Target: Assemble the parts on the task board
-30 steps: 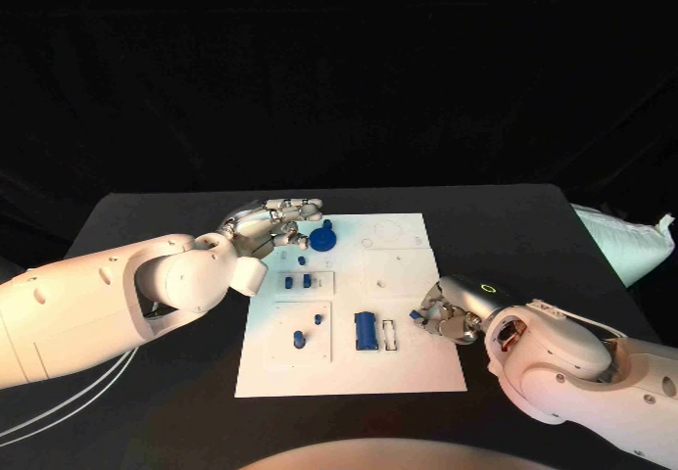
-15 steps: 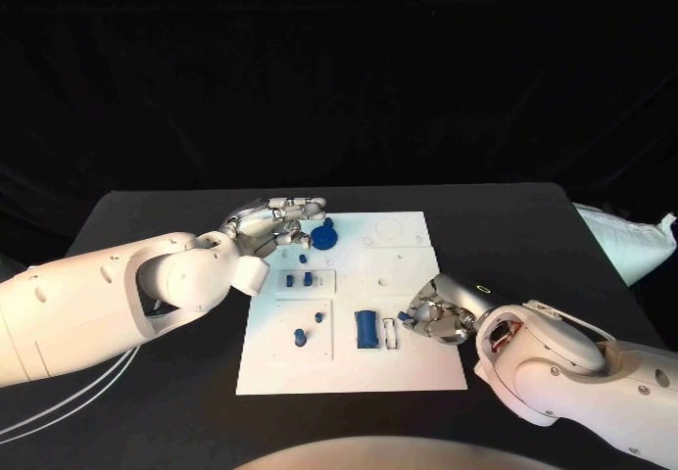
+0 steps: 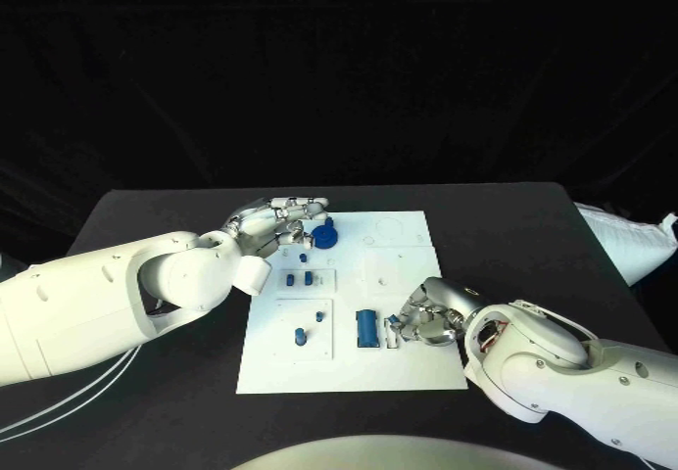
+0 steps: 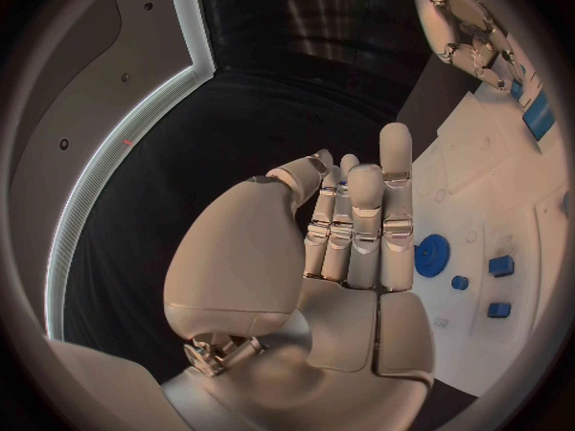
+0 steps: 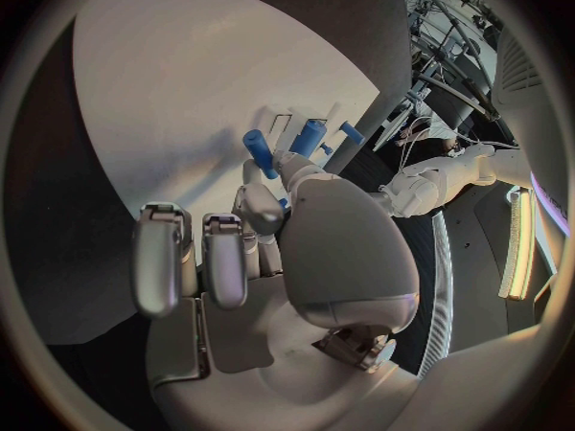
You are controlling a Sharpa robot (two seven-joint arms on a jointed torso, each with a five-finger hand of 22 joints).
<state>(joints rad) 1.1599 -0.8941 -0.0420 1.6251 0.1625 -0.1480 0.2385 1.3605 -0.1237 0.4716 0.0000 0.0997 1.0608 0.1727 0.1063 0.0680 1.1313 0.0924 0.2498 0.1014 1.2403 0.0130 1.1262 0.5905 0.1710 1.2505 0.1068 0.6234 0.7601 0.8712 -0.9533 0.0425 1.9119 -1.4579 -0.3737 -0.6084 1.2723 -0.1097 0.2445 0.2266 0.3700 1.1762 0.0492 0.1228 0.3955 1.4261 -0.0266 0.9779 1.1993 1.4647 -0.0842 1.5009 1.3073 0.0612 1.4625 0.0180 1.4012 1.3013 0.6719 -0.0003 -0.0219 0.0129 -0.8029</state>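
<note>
- The flat white rectangular task board lies in the middle of the black counter and serves as the landmark for everything below.
- The small blue plastic parts are found on the board: a round blue gear-shaped disc near its far left corner, a pair of small blue blocks a little nearer on the left side, a short blue peg in the near left panel, and an upright blue rectangular block at the near middle.
- The left robot hand is held at the board's far left edge, just beside the gear disc. In the left wrist view its fingers are seen straight and pressed together, nothing being held; it is judged to be parked there, clear of the work.
- The right robot hand is set over the board's near right part, just beside the upright block. A small blue cylindrical peg is pinched at its fingertips, the other fingers being kept curled aside, probably so that the peg's end stays free for insertion.
- The peg is judged to be meant for a slot close to the upright block; whether it touches the board cannot be told.
</note>
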